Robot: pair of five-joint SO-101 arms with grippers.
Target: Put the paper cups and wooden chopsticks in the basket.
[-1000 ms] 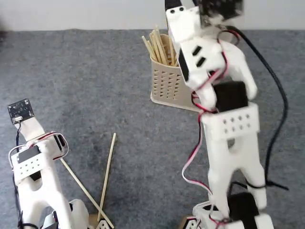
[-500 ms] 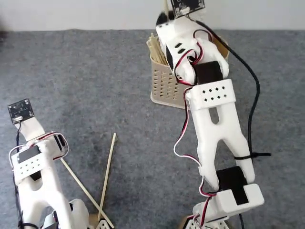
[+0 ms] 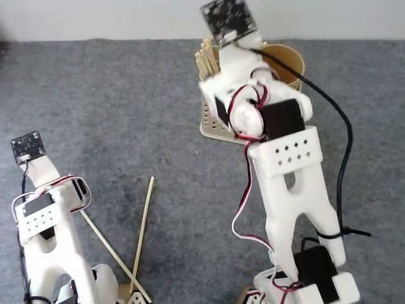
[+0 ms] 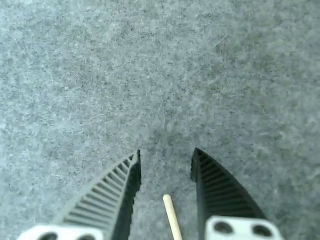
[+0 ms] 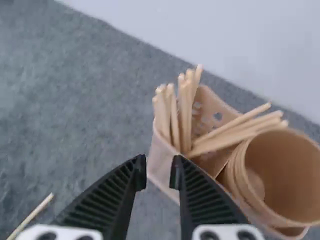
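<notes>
- High view: a basket (image 3: 214, 124) is standing at the far middle of the grey surface (image 3: 126, 95), with a bundle of chopsticks (image 3: 206, 58) poking up out of it.
- The right arm (image 3: 288, 158) is stretching from the near edge up over the basket and is covering most of it.
- A paper cup (image 3: 286, 61) is showing just past this arm, close beside the bundle.
- Two loose chopsticks (image 3: 143, 231) are lying on the surface near the left arm (image 3: 44, 218), well apart from the basket, and are crossing at their near ends.
- The left arm is sitting folded at the near left corner.
- Left wrist view: the left jaws are standing partly open and gripping nothing.
- They are pointing down at the surface (image 4: 160, 65).
- The tip of one loose chopstick (image 4: 171, 216) is lying between them, touching neither side.
- Right wrist view: the right jaws are hanging just in front of the basket (image 5: 207, 107), parted by a narrow gap and gripping nothing.
- The chopsticks (image 5: 172, 115) are standing in the basket, some upright and some leaning over toward the paper cups (image 5: 272, 172).
- The cups are standing nested and upright, mouths facing the camera, at the basket's end; I cannot tell whether its wall is enclosing them.
- The end of a loose chopstick (image 5: 31, 216) is showing on the surface, apart from the basket.
</notes>
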